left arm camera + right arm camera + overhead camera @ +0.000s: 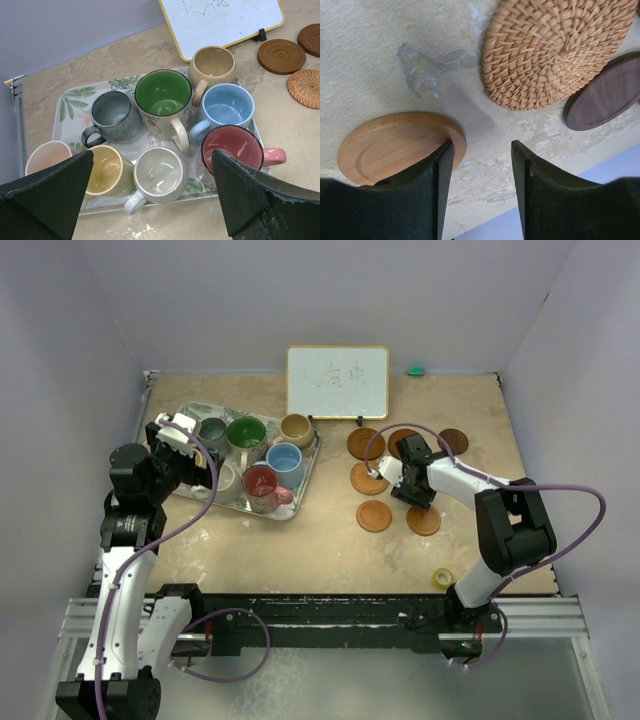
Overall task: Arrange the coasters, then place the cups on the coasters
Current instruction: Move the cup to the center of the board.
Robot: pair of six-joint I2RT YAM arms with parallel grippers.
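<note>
Several cups stand on the leaf-patterned tray (67, 100) at the left: grey (112, 117), green (162, 95), tan (212, 62), blue (227, 105), red (232, 147), white (160, 175), yellow (105, 170) and pink (50, 155). My left gripper (152, 155) hangs wide open above the tray's near side, holding nothing. Several coasters (374, 516) lie right of centre. My right gripper (482, 150) is low over them and open, the gap empty. Its left finger overlaps the edge of an orange wooden coaster (390, 145). A woven coaster (560, 50) and a dark brown one (605, 95) lie beyond.
A small whiteboard (337, 383) stands at the back centre. A yellow tape roll (443, 578) lies near the front right edge. A small green object (414, 370) sits by the back wall. Walls close in the table on three sides.
</note>
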